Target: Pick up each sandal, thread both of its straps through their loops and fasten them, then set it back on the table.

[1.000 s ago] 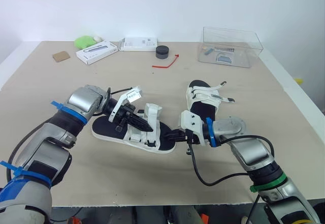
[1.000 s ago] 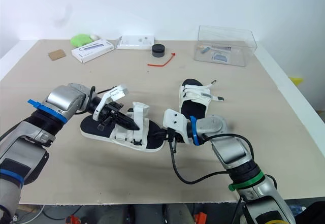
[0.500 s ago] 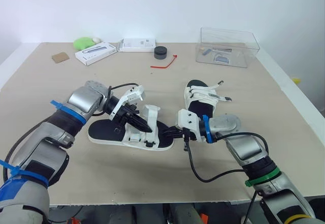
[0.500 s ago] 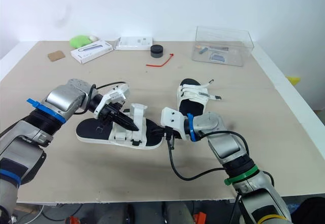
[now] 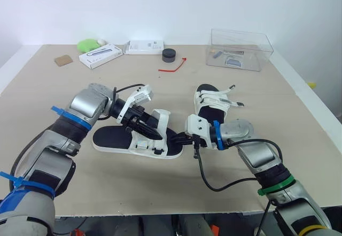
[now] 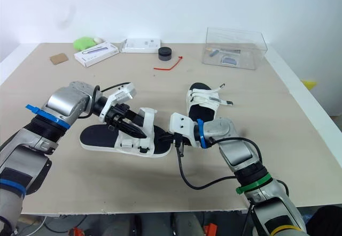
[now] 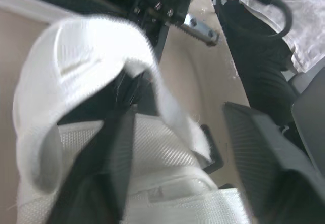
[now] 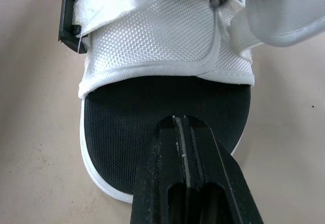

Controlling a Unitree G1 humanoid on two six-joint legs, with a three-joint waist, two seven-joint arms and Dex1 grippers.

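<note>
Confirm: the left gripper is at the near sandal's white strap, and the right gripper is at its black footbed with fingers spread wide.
Not spread: the right wrist view shows the right gripper with fingers shut together at the black footbed. The left gripper is at the white strap.

The right gripper (image 8: 181, 125) has its two black fingers pressed together, with the tips over the black footbed (image 8: 127, 127) of the sandal (image 8: 152, 46), perhaps touching it. Beyond them a white mesh strap (image 8: 132, 0) crosses, with a black loop (image 8: 68, 16) at its end.

L arm reaches right from near left, L gripper (image 5: 143, 127) fingers spread. R arm angles left, R gripper (image 5: 180, 138) fingers pressed together.
</note>
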